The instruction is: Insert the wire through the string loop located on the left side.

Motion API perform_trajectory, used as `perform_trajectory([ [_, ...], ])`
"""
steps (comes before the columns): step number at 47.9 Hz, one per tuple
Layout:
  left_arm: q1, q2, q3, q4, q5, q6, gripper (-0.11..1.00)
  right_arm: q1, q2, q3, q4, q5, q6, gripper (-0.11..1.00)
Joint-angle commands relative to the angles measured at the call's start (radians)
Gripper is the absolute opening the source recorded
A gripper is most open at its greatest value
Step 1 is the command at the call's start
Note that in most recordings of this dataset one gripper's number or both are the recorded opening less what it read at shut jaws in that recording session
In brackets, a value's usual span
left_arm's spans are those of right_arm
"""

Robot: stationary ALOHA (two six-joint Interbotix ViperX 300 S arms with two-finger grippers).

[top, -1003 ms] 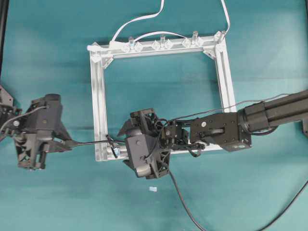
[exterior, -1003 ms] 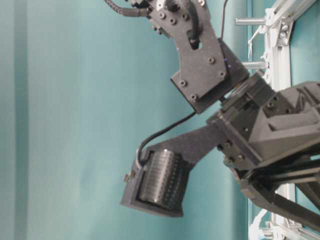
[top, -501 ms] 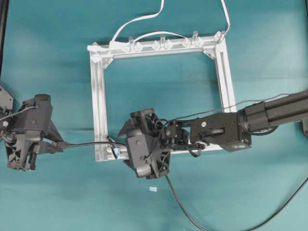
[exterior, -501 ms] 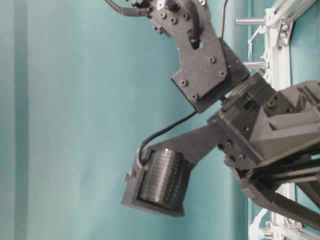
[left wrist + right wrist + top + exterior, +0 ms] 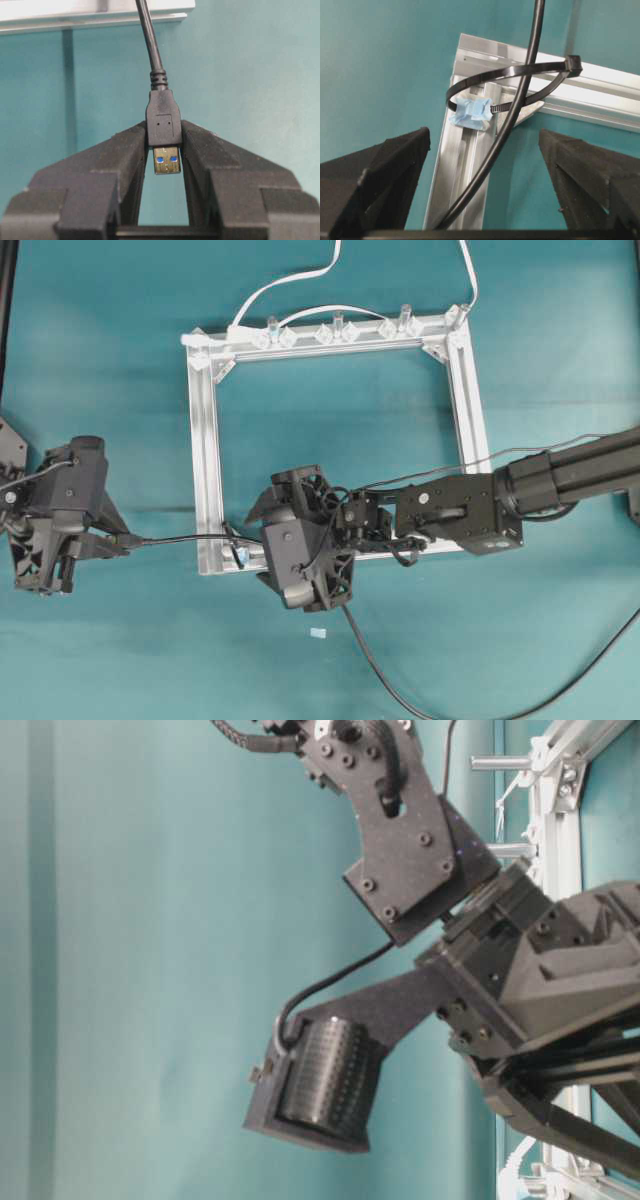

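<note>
The wire (image 5: pixel 180 538) is a thin black cable that crosses the left rail of the silver frame (image 5: pixel 205 440). My left gripper (image 5: pixel 112 541) sits left of the frame, shut on the wire's black USB plug (image 5: pixel 163 122), whose metal tip shows between the fingers. The string loop (image 5: pixel 485 76), dark with a pale blue bit (image 5: pixel 470 112), sits at the frame's lower left corner. In the right wrist view the wire (image 5: pixel 517 105) runs through it. My right gripper (image 5: pixel 484 142) hangs open just behind the loop (image 5: pixel 238 548), with the wire passing loosely between its fingers.
A white cable (image 5: pixel 290 280) and clear clips (image 5: pixel 335 333) lie along the frame's top rail. A small white scrap (image 5: pixel 318 633) lies on the teal table below my right gripper. The wire trails off toward the bottom edge (image 5: pixel 380 680). The right arm fills the table-level view.
My left gripper has moved left with the plug, drawing more wire out past the frame's left rail, and has since settled. The right arm has stayed in place.
</note>
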Motion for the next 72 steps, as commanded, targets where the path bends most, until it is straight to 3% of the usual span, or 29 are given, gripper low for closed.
perform_trajectory([
  [1,-0.005,0.002,-0.012,0.002,-0.002,-0.011,0.22,-0.002,-0.021,-0.009,-0.003,-0.008,0.002,0.94],
  [7,-0.005,0.002,-0.014,0.003,0.000,-0.005,0.25,-0.003,-0.021,-0.009,-0.003,-0.008,0.002,0.95],
  [14,-0.005,0.002,-0.012,0.011,0.014,0.000,0.67,-0.003,-0.021,-0.008,-0.003,-0.008,0.002,0.95],
  [17,-0.005,0.002,-0.012,0.011,0.017,0.000,0.78,-0.002,-0.021,-0.009,-0.003,-0.008,0.002,0.95],
  [22,-0.005,0.002,-0.011,0.009,0.017,0.000,0.67,-0.002,-0.021,-0.008,-0.003,-0.009,0.002,0.94],
  [35,-0.003,0.000,-0.011,0.015,0.017,0.006,0.68,-0.002,-0.021,-0.006,-0.003,-0.009,0.002,0.95],
  [50,0.041,-0.044,-0.023,0.028,0.017,0.066,0.68,-0.014,-0.055,-0.002,-0.003,-0.014,0.002,0.95],
  [72,0.155,-0.250,0.015,0.026,0.034,0.114,0.68,-0.060,-0.204,0.137,0.000,-0.126,0.003,0.94],
])
